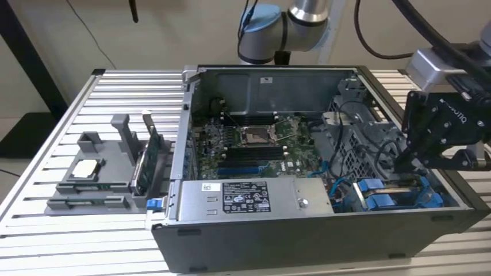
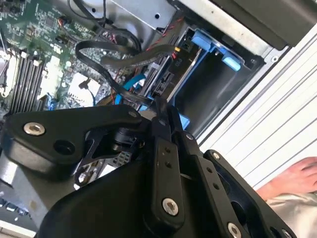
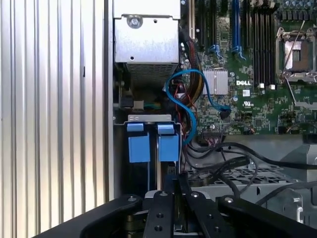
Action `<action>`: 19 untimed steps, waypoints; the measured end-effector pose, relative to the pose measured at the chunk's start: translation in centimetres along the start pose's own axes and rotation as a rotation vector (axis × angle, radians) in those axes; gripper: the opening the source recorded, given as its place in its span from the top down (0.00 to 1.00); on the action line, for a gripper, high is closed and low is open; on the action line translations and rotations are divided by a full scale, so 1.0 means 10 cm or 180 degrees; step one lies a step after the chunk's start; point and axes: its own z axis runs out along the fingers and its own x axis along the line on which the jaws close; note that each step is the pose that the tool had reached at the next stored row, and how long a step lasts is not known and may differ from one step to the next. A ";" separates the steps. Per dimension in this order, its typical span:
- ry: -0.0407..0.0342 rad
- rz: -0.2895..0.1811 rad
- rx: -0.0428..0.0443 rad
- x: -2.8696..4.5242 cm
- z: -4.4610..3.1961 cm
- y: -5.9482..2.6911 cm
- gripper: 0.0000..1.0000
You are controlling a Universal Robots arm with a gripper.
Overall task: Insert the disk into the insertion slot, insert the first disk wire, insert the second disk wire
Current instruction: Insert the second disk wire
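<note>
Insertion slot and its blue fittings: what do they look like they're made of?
The insertion slot looks like dark grey sheet metal, matte, with thin folded walls. The blue fittings look like moulded plastic: saturated colour, smooth faces with a slight sheen. Both are judged by look alone.

Ribbed metal table [image 1: 61,109], beige wall [image 1: 176,29]

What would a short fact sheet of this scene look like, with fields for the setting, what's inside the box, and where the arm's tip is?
Setting: open computer case on a slatted metal table
Inside: green motherboard, grey power-supply box, loose cables
End effector: down inside the case, at the insertion slot with blue fittings
Beside the case: grey holder with small parts
</note>
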 end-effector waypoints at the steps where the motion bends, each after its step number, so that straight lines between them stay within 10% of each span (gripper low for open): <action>1: -0.0005 -0.0002 0.0019 0.004 0.010 0.000 0.84; 7: -0.0006 -0.0009 0.0108 0.010 0.083 -0.004 0.84; 12: -0.0009 -0.0020 0.0239 0.015 0.126 0.006 0.84; 19: -0.0007 -0.0020 0.0242 0.016 0.138 0.033 0.84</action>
